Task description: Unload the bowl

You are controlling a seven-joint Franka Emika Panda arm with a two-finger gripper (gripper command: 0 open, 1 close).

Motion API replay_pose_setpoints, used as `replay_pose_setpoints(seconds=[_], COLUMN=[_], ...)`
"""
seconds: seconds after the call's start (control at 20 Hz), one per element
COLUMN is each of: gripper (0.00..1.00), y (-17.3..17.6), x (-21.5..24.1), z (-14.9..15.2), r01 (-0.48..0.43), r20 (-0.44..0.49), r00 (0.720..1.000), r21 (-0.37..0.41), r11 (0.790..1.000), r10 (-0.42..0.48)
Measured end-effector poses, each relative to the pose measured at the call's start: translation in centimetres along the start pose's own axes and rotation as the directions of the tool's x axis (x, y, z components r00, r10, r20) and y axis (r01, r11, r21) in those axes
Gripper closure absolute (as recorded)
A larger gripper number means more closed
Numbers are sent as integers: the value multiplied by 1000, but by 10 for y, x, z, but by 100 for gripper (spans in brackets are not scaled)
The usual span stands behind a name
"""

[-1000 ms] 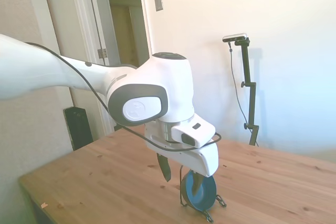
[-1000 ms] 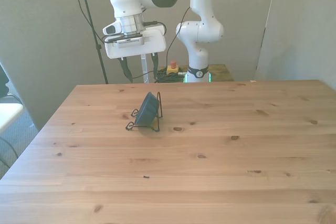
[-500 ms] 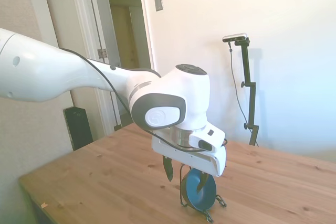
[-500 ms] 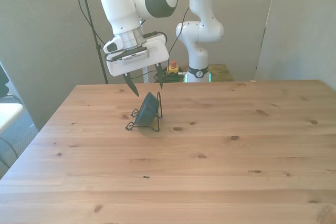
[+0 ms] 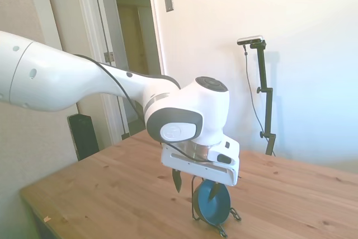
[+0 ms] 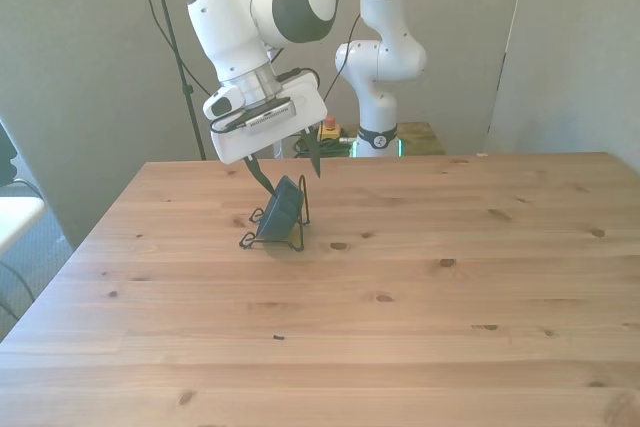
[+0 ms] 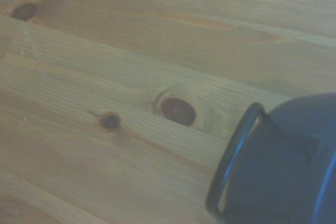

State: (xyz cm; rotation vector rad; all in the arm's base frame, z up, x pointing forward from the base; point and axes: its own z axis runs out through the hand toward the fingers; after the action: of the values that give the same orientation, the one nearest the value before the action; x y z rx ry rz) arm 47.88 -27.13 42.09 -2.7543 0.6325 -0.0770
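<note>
- Fingers (image 5: 177, 180) were spread apart and held nothing; the gripper (image 5: 194, 185) hung just above the bowl (image 5: 211, 207), tilted in the front view.
- One finger pointed down to the left of the bowl in the side view, and the other showed in front of the bowl's upper part — whether either touched it could not be told.
- Bowl stood on edge in the rack (image 6: 271, 228), leaning against the wire loop, on the table (image 6: 420, 287) toward the front view's left.
- From the wrist view, a dark curved wire (image 7: 233, 150) ran round the bowl's blue body (image 7: 283, 171), with bare knotted planks beside it; the picture was soft, so fine contact could not be read.
- Progress, judged from how things lay: the approach looked close to its end, but no grasp had been made and the bowl was not yet out of the rack.
- Left to do, by that judgement — lower the fingers astride the rim, close on it, lift the bowl clear of the wire, and set it down on the table.
</note>
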Motion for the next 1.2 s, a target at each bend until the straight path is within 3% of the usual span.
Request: replay_pose_setpoints(seconds=[0.05,0.1,1.2], gripper=[0,100,100], y=[1,1,8], x=[-2,-4,-19], z=[3,6,6], r01=[9,14,56], r20=[-4,-2,-95], r00=[1000,1000,994], r21=[-1,-1,67], r11=[1000,1000,996], r10=[-9,-14,-49])
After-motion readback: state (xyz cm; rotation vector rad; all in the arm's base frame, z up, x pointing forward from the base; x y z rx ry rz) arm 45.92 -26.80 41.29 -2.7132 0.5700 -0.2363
